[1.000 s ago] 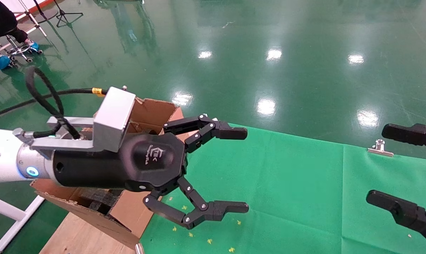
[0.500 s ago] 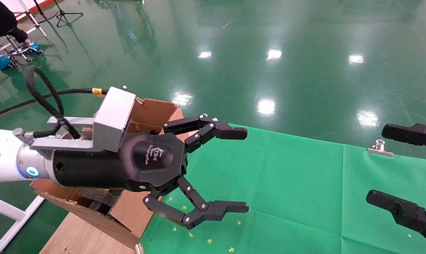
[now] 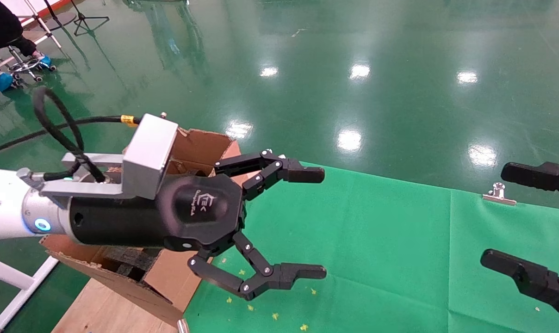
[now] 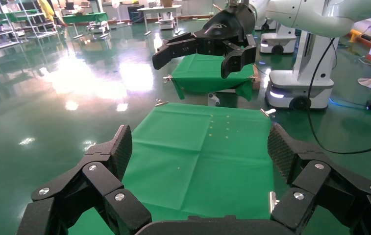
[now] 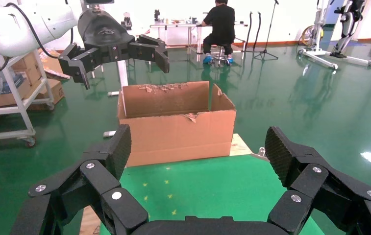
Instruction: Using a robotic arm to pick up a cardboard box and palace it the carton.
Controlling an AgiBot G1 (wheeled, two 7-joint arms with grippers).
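1. Black linkage fingers of the left gripper (image 3: pixel 314 222) are spread wide with nothing between them; in the left wrist view the same gripper (image 4: pixel 200 149) frames only bare green cloth (image 4: pixel 198 152).
2. White and glossy with a silver wrist and a blue light ring, the robotic arm (image 3: pixel 2 210) carrying this gripper reaches in from the robot's left, held above the table and partly over the carton (image 3: pixel 194 148).
3. Brown corrugated carton walls show behind and below the gripper body at the table's left end. The top is open, the flap edges are ragged, and dark foam shows inside below the wrist. In the right wrist view the carton (image 5: pixel 173 125) stands upright just beyond the cloth's far edge, beneath the left gripper (image 5: pixel 119 51).
4. The cardboard box is the carton itself, seen in the head view and the right wrist view: it is not between the fingers.
5. At the right edge of the head view the right gripper (image 3: pixel 508 215) hangs above the cloth, fingers wide apart and holding nothing; its own camera shows the right gripper (image 5: pixel 198 149) framing the cloth and carton.
6. A metal clip (image 3: pixel 498 194) sits on the cloth's far edge near the right gripper.
7. Beyond the table, glossy green floor (image 3: pixel 353 69) extends into the distance.
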